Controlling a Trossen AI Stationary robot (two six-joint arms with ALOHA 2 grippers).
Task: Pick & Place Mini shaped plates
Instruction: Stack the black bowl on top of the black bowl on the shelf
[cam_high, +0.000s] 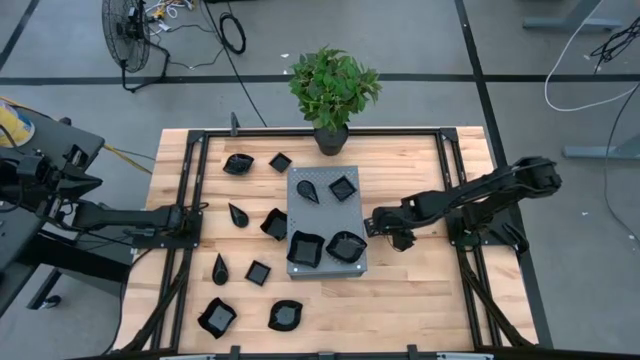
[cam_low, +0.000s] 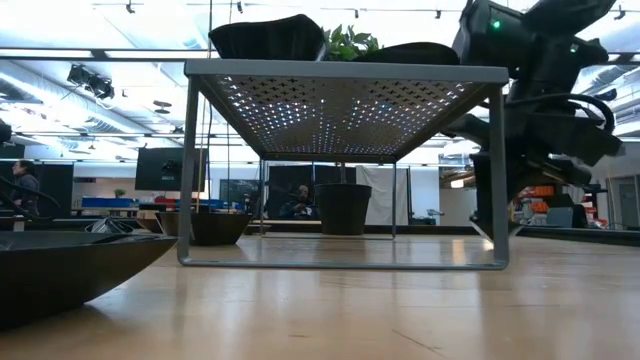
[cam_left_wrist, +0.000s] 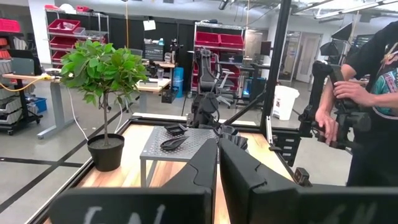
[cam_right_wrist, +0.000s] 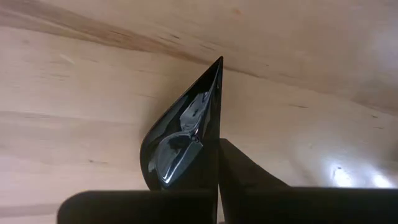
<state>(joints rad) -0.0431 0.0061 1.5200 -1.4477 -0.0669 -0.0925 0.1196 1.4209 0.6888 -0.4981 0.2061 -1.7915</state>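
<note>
- Right gripper (cam_high: 372, 222), at centre right of the high view just off the right edge of the grey perforated stand (cam_high: 296, 182), has its fingers pressed together on the rim of a glossy black teardrop plate (cam_right_wrist: 183, 134); the right wrist view shows the plate's pointed tip reaching out over bare wood.
- Left gripper (cam_high: 200, 208) waits at the left edge of the butcher-block table (cam_high: 420, 290), its fingers (cam_left_wrist: 202, 171) drawn almost together with nothing between them.
- Four mini plates sit on top of the stand: a teardrop plate on the stand (cam_high: 308, 188) and a small square plate (cam_high: 342, 187) toward its upper end, a larger square plate (cam_high: 305, 248) and a wavy-edged plate (cam_high: 345, 246) at its lower end.
- More black plates lie scattered on the wood left of the stand, from a rounded plate (cam_high: 238, 163) at upper left to a round wavy plate (cam_high: 285, 316) at lower centre.
- A potted plant (cam_high: 333, 90) stands at the table's top edge, above the stand.
- In the left wrist view a person (cam_left_wrist: 373, 99) in dark clothing stands at the right edge of the frame, hands on a dark arm-like rig.
</note>
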